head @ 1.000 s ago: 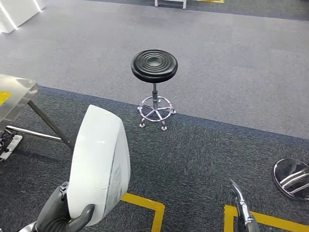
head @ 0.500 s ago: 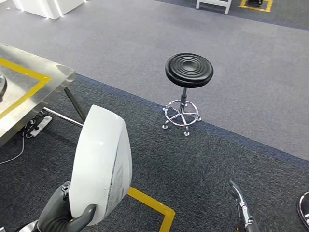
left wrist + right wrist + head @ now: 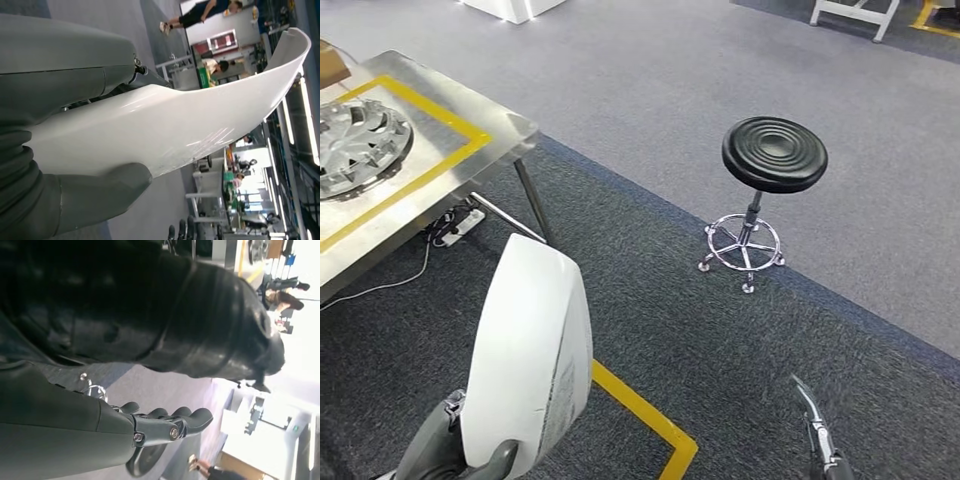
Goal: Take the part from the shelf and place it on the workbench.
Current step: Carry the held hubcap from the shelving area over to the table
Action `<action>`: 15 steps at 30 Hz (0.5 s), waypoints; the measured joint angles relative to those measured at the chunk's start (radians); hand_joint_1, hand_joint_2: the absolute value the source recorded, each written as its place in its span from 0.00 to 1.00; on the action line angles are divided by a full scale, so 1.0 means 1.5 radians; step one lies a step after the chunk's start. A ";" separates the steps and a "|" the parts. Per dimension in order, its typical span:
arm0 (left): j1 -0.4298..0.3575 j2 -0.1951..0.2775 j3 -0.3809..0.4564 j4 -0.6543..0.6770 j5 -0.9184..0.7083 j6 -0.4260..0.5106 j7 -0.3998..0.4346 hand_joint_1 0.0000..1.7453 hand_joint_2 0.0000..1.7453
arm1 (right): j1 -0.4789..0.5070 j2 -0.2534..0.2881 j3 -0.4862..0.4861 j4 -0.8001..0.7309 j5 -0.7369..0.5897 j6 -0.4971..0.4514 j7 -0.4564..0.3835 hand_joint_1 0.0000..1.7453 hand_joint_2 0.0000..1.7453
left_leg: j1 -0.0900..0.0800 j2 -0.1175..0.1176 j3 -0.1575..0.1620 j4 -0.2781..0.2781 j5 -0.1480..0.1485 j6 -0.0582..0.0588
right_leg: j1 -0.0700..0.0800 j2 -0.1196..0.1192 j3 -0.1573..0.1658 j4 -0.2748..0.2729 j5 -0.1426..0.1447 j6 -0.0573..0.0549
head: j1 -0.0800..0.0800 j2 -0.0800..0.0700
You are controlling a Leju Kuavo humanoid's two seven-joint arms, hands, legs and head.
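My left hand (image 3: 448,450) grips a white curved plastic part (image 3: 527,350) at the lower left of the head view, holding it upright above the floor. The left wrist view shows the same white part (image 3: 177,120) clamped between the grey thumb (image 3: 98,192) and the fingers. The steel workbench (image 3: 482,145) with yellow tape lines stands at the upper left, apart from the part. My right hand (image 3: 166,427) hangs low with its fingers held straight and empty; its tip (image 3: 814,425) pokes into the head view's lower edge.
A silver hubcap (image 3: 354,145) lies on the workbench. A black round stool (image 3: 773,155) on a chrome base stands right of centre. Yellow floor tape (image 3: 641,415) runs under the part. A power strip and cable (image 3: 456,225) lie under the bench. People stand far off.
The camera has turned left: the stool slid right in the picture and the workbench with its hubcap came into sight. The part stays in my left hand as before.
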 joint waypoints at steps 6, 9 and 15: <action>-0.001 0.003 -0.004 -0.003 0.010 0.006 0.004 1.00 1.00 | -0.003 -0.003 0.001 0.000 -0.006 0.000 0.004 0.00 0.00 | 0.002 -0.032 0.008 -0.026 0.009 0.018 | -0.003 0.029 -0.007 0.042 -0.036 0.020 | 0.004 0.000; -0.002 0.003 -0.004 -0.003 0.015 0.005 0.004 1.00 1.00 | -0.006 -0.004 0.003 0.005 -0.017 -0.001 -0.001 0.00 0.00 | 0.004 -0.057 0.006 -0.027 0.011 0.020 | -0.004 0.067 -0.073 0.167 -0.088 0.023 | 0.006 0.000; 0.002 0.004 -0.004 -0.003 0.013 0.015 0.003 1.00 1.00 | -0.015 0.006 0.000 0.021 -0.019 0.038 -0.028 0.00 0.00 | 0.006 -0.112 0.008 -0.018 0.005 0.009 | -0.012 0.116 -0.023 0.023 0.011 0.025 | 0.006 0.000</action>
